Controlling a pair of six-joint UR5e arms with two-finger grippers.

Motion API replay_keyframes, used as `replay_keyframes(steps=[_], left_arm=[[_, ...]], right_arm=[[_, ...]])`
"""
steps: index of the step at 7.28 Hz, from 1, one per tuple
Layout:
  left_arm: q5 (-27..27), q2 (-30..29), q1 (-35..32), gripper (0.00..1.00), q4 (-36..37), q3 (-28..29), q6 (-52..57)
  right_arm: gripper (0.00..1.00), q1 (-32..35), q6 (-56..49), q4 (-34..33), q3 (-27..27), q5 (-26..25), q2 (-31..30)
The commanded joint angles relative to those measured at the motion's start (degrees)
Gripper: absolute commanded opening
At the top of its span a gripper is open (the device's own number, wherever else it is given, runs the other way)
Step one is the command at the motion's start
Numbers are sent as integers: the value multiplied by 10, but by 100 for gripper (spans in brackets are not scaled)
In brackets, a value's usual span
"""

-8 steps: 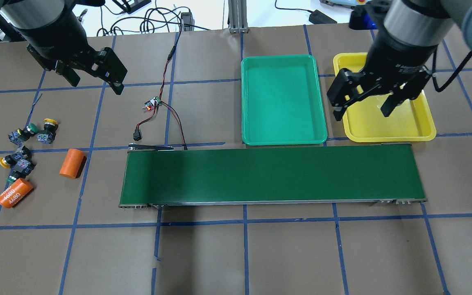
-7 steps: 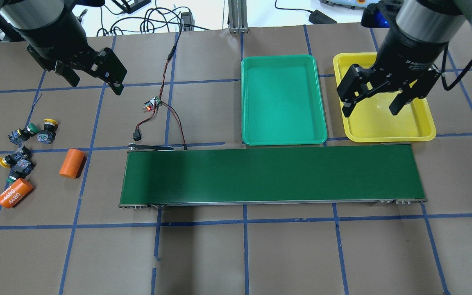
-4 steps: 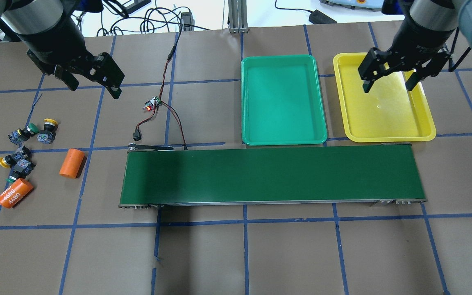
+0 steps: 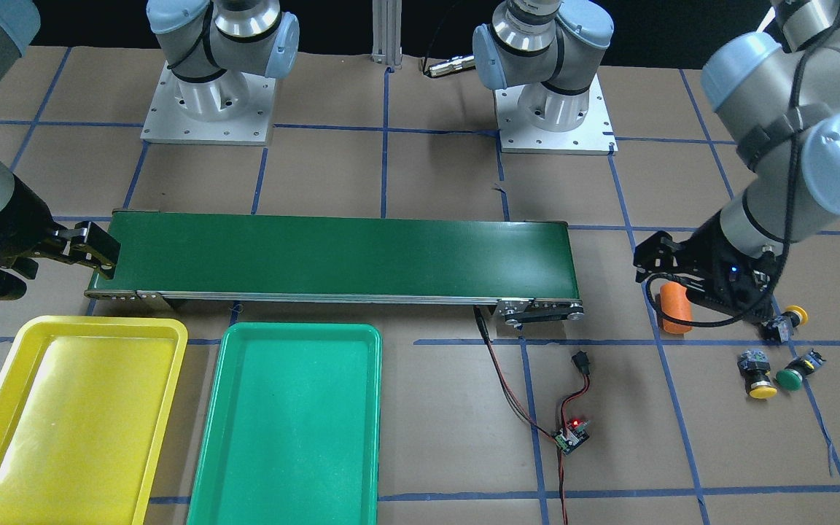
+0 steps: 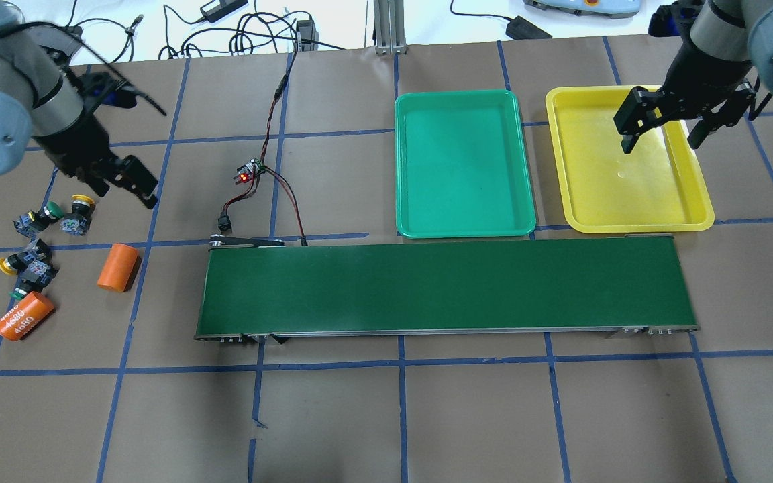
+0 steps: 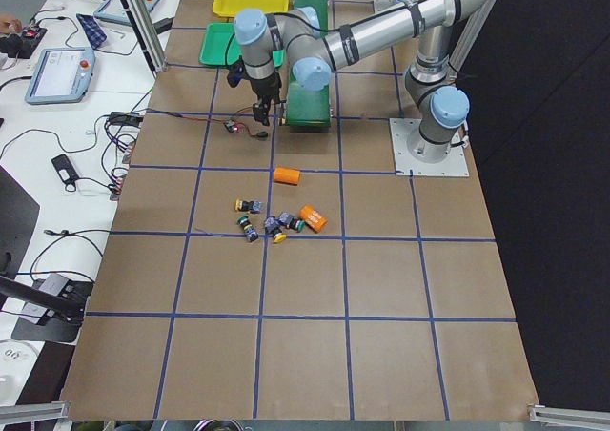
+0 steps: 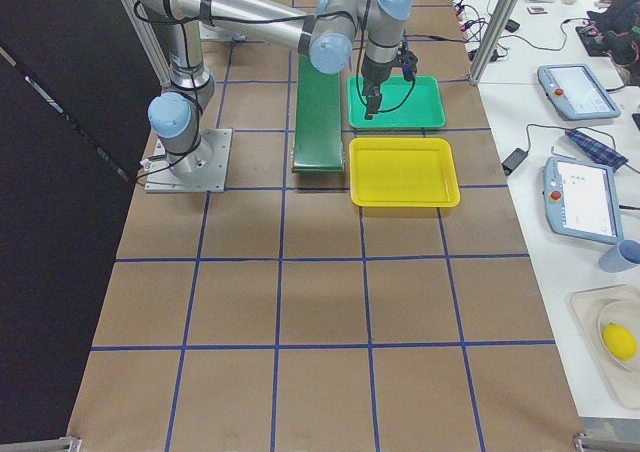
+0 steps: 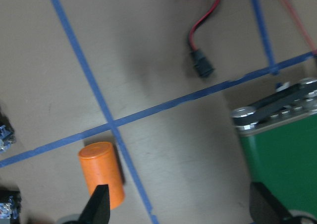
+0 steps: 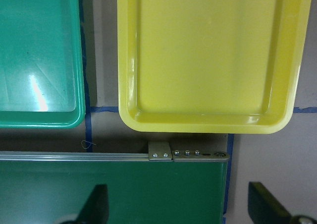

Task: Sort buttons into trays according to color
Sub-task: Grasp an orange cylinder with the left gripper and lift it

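Four buttons lie at the table's left end: a green one (image 5: 52,211), a yellow one (image 5: 81,201), a second yellow one (image 5: 5,265) and a second green one (image 5: 19,292). My left gripper (image 5: 118,184) is open and empty, hovering just right of the upper pair; the left wrist view (image 8: 181,209) shows an orange cylinder and the conveyor belt's end. The green tray (image 5: 464,161) and yellow tray (image 5: 628,191) are empty. My right gripper (image 5: 665,131) is open and empty above the yellow tray; the right wrist view (image 9: 181,206) shows both trays' near ends.
Two orange cylinders (image 5: 118,267) (image 5: 23,316) lie among the buttons. A long dark green conveyor belt (image 5: 447,285) crosses the middle. A small circuit board with red and black wires (image 5: 250,172) lies behind the belt's left end.
My left gripper has moved down and left toward the buttons. My right gripper has moved right and away, from the yellow tray's left edge to over its far half.
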Motion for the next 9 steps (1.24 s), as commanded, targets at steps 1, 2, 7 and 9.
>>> replay_keyframes(steps=[1,2,7,9], left_arm=[[2,-47,60,100,27,-12,68],[2,-69,64,100,40,-13,69],[21,-99,78,93,137,-95,111],[26,-91,78,0,155,-108,118]], right_arm=[[100,12,6,8,-5,3,-16],[100,40,13,31,-6,5,-51],[100,202,170,35,1,3,-122],[100,201,169,35,1,5,-120]])
